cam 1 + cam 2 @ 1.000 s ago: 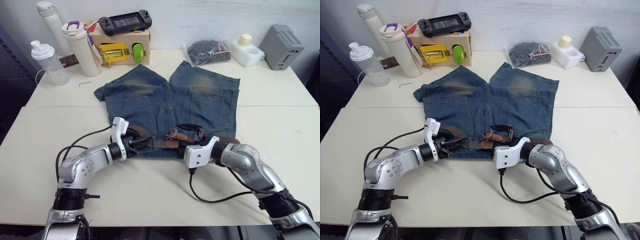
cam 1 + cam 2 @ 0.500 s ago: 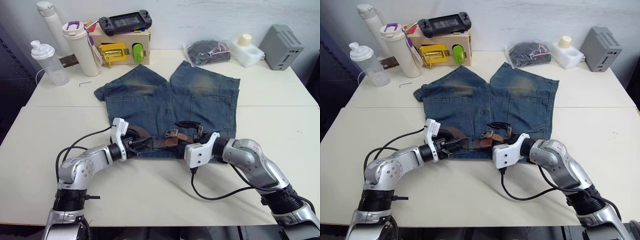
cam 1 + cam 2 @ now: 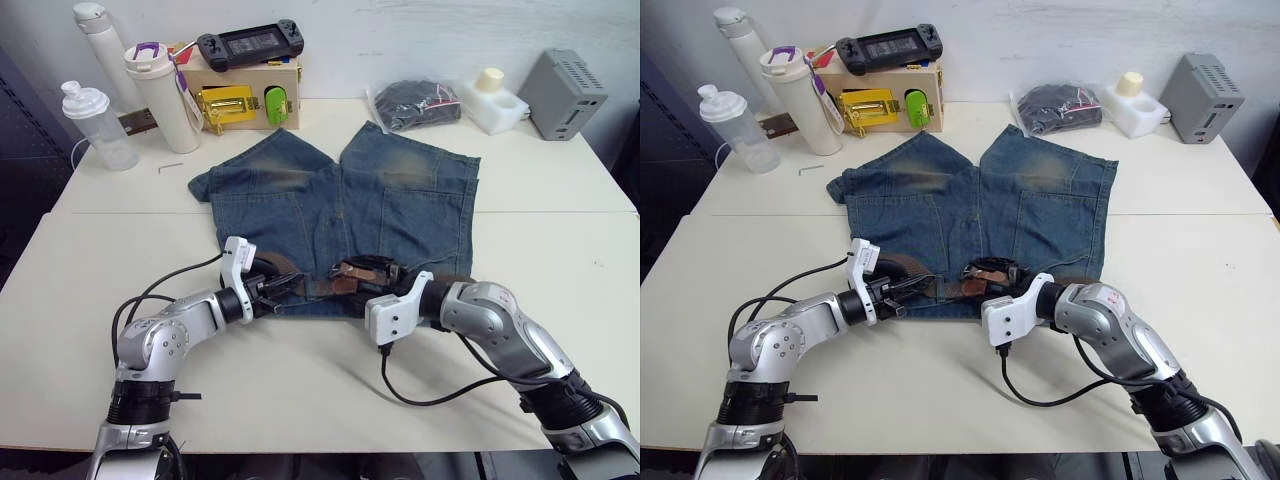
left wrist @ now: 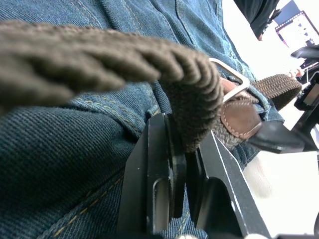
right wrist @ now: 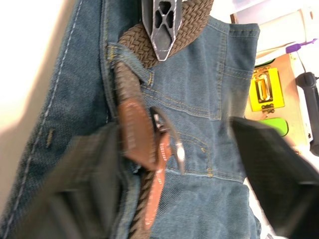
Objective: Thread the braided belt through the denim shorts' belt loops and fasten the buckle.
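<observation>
While the braided belt (image 3: 330, 285) lies along the waistband of the denim shorts (image 3: 340, 200) at the table's (image 3: 300, 380) near side, the buckle (image 5: 169, 142) sits mid-waist beside the brown leather tip. Left gripper (image 4: 182, 164) is clamped on a raised loop of belt at the waistband's left end. Right gripper (image 5: 174, 164) is spread wide, straddling buckle and tip, holding nothing.

Faded denim shorts (image 3: 340, 205) lie flat mid-frame, legs toward the top; the dark-brown braided belt (image 3: 300, 285) runs along the waistband at their lower edge, its silver buckle (image 3: 352, 268) near the middle
</observation>
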`<control>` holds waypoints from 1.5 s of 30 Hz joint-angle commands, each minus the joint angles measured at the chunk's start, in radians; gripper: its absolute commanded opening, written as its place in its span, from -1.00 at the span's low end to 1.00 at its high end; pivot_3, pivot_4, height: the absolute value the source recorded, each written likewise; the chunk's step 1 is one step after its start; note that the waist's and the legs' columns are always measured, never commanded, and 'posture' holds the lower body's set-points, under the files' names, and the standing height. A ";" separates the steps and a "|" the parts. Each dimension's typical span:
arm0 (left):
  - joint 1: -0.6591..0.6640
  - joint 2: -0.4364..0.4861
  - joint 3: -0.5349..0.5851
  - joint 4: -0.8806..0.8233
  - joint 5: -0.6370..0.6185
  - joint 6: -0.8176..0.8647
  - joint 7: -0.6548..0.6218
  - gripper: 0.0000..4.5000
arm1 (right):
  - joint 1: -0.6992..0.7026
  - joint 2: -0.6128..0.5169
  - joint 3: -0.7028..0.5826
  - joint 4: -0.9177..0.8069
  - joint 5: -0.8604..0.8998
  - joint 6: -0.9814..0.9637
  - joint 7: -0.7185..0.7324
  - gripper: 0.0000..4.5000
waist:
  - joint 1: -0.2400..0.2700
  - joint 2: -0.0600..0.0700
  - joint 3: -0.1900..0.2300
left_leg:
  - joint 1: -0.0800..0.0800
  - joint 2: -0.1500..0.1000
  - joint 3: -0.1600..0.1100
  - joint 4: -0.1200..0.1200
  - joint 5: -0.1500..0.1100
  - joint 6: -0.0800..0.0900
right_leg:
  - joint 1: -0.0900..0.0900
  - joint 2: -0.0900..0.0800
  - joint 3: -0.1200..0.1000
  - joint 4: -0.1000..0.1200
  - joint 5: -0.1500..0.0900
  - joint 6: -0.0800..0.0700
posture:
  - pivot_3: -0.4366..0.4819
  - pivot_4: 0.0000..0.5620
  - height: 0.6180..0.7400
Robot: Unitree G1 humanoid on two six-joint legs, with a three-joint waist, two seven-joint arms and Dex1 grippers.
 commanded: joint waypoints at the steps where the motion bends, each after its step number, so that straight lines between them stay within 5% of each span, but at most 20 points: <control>1: 0.008 -0.001 0.008 -0.040 -0.004 0.009 -0.004 -1.00 | 0.010 -0.010 0.007 -0.007 -0.010 -0.013 0.005 -0.28 | 0.000 0.000 0.000 | 0.000 0.000 0.000 0.000 0.000 0.000 | 0.000 0.000 0.000 0.000 0.000 0.000 | -0.05 -0.47 0.89; 5: 0.009 -0.002 0.010 -0.040 -0.003 0.010 -0.005 -1.00 | 0.016 -0.010 0.010 0.008 -0.022 -0.016 0.001 -0.95 | 0.000 0.000 0.000 | 0.000 0.000 0.000 0.000 0.000 0.000 | 0.000 0.000 0.000 0.000 0.000 0.000 | -0.05 -0.47 0.89; 15: 0.017 -0.009 0.020 -0.052 -0.013 0.009 -0.011 -1.00 | 0.033 -0.008 0.011 -0.006 -0.017 0.006 0.018 -0.95 | 0.000 0.000 0.000 | 0.000 0.000 0.000 0.000 0.000 0.000 | 0.000 0.000 0.000 0.000 0.000 0.000 | -0.05 -0.47 0.89; 24: 0.072 0.004 0.116 -0.152 -0.088 0.032 0.000 0.58 | 0.047 -0.008 -0.004 -0.020 -0.021 0.022 0.006 -1.00 | -0.001 0.000 0.000 | 0.000 0.000 0.000 0.000 0.000 0.000 | 0.000 0.000 0.000 0.000 0.000 0.000 | -0.05 -0.47 0.89; 31: 0.229 0.049 0.141 -0.251 -0.109 0.040 -0.007 0.58 | 0.074 -0.002 -0.012 -0.037 -0.027 0.061 -0.011 -1.00 | 0.003 0.000 0.000 | 0.000 0.000 0.000 0.000 0.000 0.000 | 0.000 0.000 0.001 -0.001 0.000 0.000 | -0.05 -0.47 0.89; 34: 0.260 0.022 0.158 -0.268 -0.117 0.001 0.000 0.23 | 0.084 0.002 -0.011 -0.051 -0.027 0.077 -0.015 -1.00 | 0.006 0.000 0.000 | 0.000 0.000 -0.001 0.000 0.000 0.000 | 0.001 0.000 0.001 -0.004 0.000 0.000 | -0.05 -0.47 0.89; 40: 0.293 0.007 0.090 -0.328 -0.024 -0.083 0.023 -0.86 | 0.097 -0.001 -0.012 -0.068 -0.023 0.092 -0.016 -1.00 | 0.004 0.000 0.000 | 0.000 0.000 0.000 0.000 0.000 0.000 | 0.001 0.000 0.000 -0.006 0.000 0.000 | -0.05 -0.47 0.89; 45: 0.310 0.046 -0.044 -0.304 0.167 -0.176 0.045 -0.96 | 0.110 -0.010 -0.027 -0.095 -0.008 0.101 -0.011 -1.00 | 0.004 0.000 0.000 | 0.000 0.000 0.000 0.000 0.000 0.000 | 0.001 0.000 0.001 -0.006 0.000 0.000 | -0.05 -0.47 0.89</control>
